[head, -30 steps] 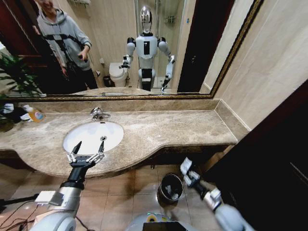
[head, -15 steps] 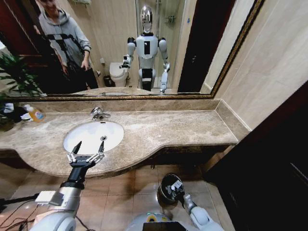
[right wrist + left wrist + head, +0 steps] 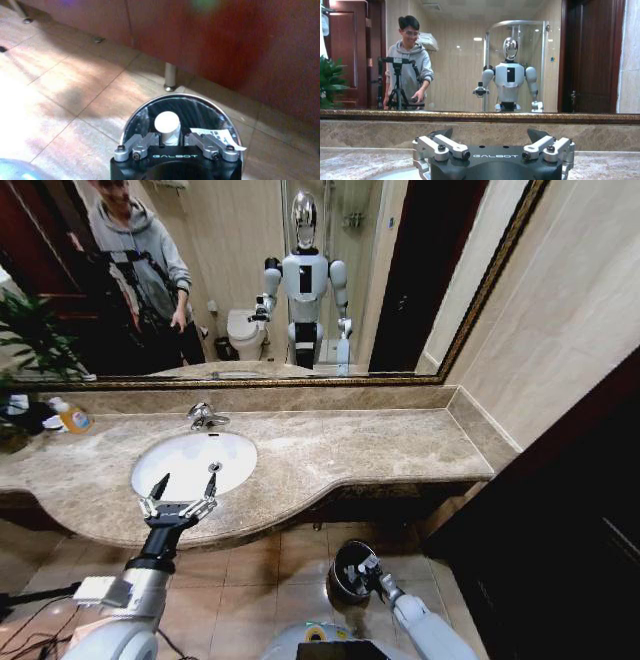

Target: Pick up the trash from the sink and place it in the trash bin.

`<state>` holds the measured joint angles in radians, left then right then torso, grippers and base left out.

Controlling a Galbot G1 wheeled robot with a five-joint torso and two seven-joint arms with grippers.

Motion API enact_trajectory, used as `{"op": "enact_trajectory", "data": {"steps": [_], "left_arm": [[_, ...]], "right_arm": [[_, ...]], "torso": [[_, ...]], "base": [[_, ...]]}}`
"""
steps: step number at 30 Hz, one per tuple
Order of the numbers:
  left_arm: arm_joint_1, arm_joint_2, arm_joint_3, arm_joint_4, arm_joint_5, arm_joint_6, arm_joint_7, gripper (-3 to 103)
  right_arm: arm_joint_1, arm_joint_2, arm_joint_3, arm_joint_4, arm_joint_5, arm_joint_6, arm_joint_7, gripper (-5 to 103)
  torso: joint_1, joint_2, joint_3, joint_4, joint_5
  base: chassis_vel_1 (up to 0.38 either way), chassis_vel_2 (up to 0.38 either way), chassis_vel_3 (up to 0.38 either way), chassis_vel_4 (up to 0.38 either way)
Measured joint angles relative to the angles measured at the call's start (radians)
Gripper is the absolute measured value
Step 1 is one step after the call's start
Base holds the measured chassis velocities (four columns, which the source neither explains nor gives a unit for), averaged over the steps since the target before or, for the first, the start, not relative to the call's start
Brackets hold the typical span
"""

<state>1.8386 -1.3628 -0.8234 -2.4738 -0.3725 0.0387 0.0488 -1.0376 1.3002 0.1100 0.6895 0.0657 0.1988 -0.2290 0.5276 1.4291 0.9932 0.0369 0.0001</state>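
Your right gripper (image 3: pixel 172 144) hangs straight over the small round black trash bin with the shiny metal rim (image 3: pixel 145 108), jaws pinching a small white bottle with a rounded cap (image 3: pixel 167 125) that sticks out ahead of the fingertips, so I read this as the drop-off step: the piece is held over the opening, not yet let go. In the head view the same gripper (image 3: pixel 368 572) sits at the bin (image 3: pixel 345 565) on the tiled floor below the counter edge. A flat white packet with dark print (image 3: pixel 216 137) sticks out just beside the right fingertip, above the bin's rim. Beyond the jaws a metal cabinet leg (image 3: pixel 170 78) stands on the tile in front of dark red wood panels, apart from the rim and not in the drop path. Your left gripper (image 3: pixel 180 502) waits with jaws spread wide at the near rim of the white oval sink basin (image 3: pixel 190 460), fingertips over the basin itself. I can't make out any trash in the basin. Chrome faucet (image 3: pixel 206 416) is past the left jaws; an orange-yellow bottle with a white top (image 3: pixel 70 416) stands well off to their left.
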Motion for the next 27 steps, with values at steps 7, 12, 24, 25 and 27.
{"op": "enact_trajectory", "data": {"steps": [7,12,24,25,27], "left_arm": [[0.000,0.000,0.000,0.000,0.000,0.000,0.000,100],[0.000,0.000,0.000,0.000,0.000,0.000,0.000,100],[0.000,0.000,0.000,0.000,0.000,0.000,0.000,100],[0.000,0.000,0.000,0.000,0.000,0.000,0.000,100],[0.000,0.000,0.000,0.000,0.000,0.000,0.000,100]], "right_arm": [[-0.005,-0.005,-0.017,-0.010,-0.020,0.009,-0.009,41],[-0.011,0.028,-0.001,-0.040,-0.076,0.057,0.050,57],[-0.062,0.210,0.068,-0.414,-0.337,0.524,0.579,98],[-0.062,0.210,0.068,-0.414,-0.337,0.524,0.579,98],[-0.111,0.228,0.096,-0.450,-0.328,0.499,0.628,100]], "torso": [[0.000,0.000,0.000,-0.0001,-0.0001],[0.000,0.000,0.000,-0.0001,-0.0001],[0.000,0.000,0.000,-0.0001,-0.0002],[0.000,0.000,0.000,-0.0001,-0.0002],[0.000,0.000,0.000,-0.0001,-0.0002]], "base": [[0.000,0.000,0.000,0.000],[0.000,0.000,0.000,0.000],[0.000,0.000,0.000,0.000],[0.000,0.000,0.000,0.000],[0.000,0.000,0.000,0.000]]}}
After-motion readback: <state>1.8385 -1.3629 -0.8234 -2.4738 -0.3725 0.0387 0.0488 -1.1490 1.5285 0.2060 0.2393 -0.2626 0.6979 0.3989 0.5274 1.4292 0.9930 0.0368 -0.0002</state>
